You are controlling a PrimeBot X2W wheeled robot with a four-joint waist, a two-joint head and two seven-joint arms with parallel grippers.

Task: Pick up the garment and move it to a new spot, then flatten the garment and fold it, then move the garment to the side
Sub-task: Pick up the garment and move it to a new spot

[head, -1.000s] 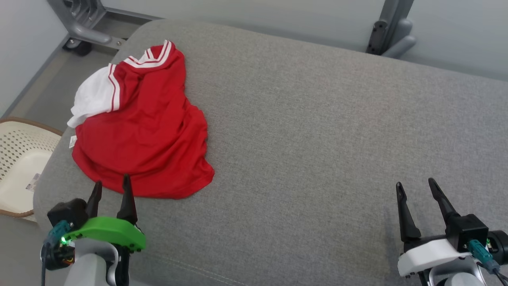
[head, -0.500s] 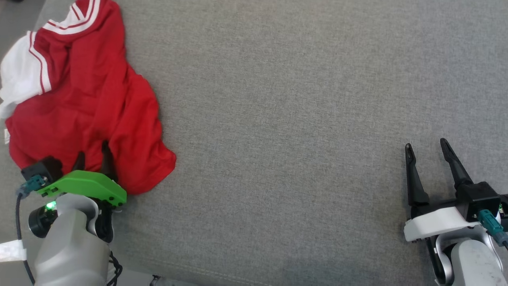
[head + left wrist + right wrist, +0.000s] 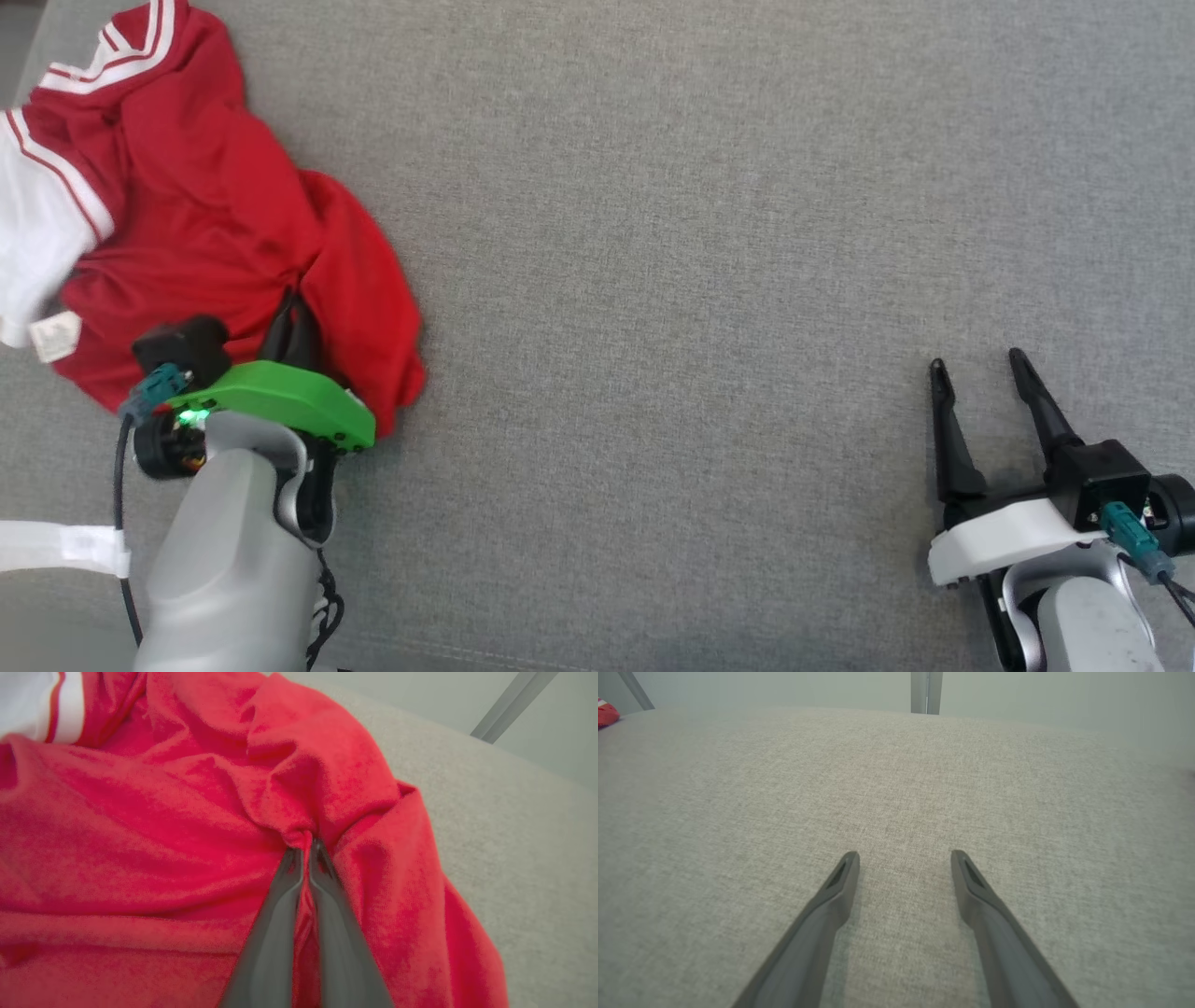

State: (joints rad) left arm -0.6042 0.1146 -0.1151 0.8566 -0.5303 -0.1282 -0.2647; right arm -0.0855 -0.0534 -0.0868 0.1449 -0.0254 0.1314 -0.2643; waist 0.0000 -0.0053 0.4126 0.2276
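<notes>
The garment (image 3: 205, 215) is a red shirt with white sleeves and striped trim, crumpled at the left of the grey cushion. My left gripper (image 3: 291, 308), under its green cover, sits on the shirt's near edge. In the left wrist view the left gripper (image 3: 306, 847) has its fingers pressed together on a pinched fold of the red garment (image 3: 187, 812). My right gripper (image 3: 976, 366) stands open at the lower right, far from the shirt. In the right wrist view the right gripper (image 3: 903, 856) has bare cushion between its fingers, and a scrap of the garment (image 3: 606, 713) shows at far left.
The grey upholstered cushion (image 3: 700, 280) stretches wide from the shirt across to the right gripper. A grey wall and a metal post (image 3: 926, 691) stand behind its far edge. A white label (image 3: 54, 336) hangs at the shirt's left edge.
My left gripper moved forward onto the shirt's near edge and shut on a fold of it. The head camera tilted down and shifted. The right gripper stays open.
</notes>
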